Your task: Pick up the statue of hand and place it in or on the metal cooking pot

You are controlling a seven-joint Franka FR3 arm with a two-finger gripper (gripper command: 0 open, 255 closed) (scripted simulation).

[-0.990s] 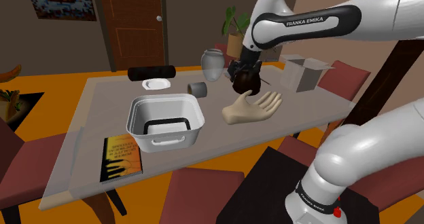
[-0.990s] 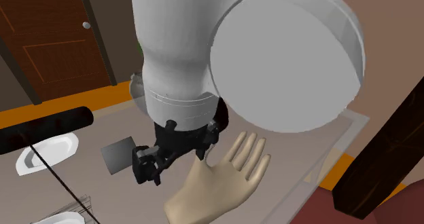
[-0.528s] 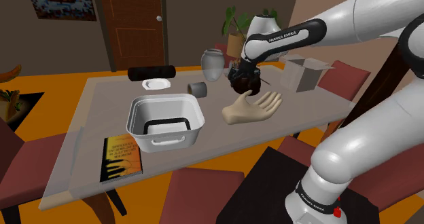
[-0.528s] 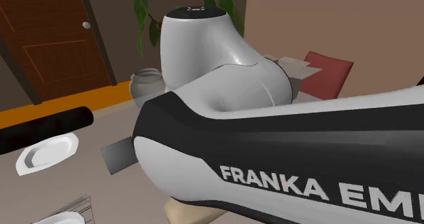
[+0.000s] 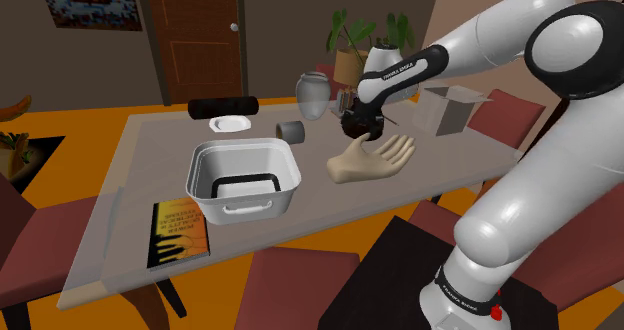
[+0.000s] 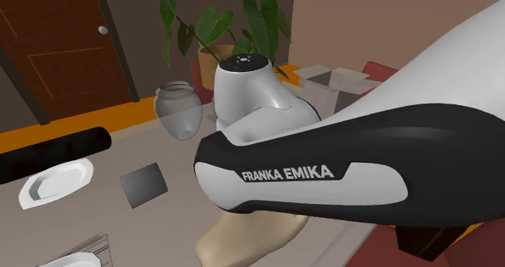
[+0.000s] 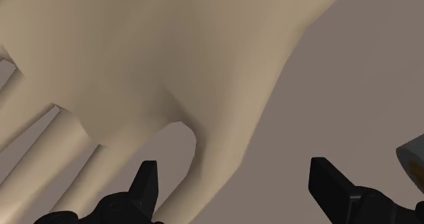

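Statue of hand, a smooth, pale beige open palm with long fingers spread and the thumb held out, lies flat on the grey counter. It is to the shoulder view's right of the squarish, whitish cooking pot, near it but not touching. The black jaws hover close over the statue's far side in the shoulder view, and in the wrist view they stand apart and grip nothing, with the beige thumb showing in the gap between them.
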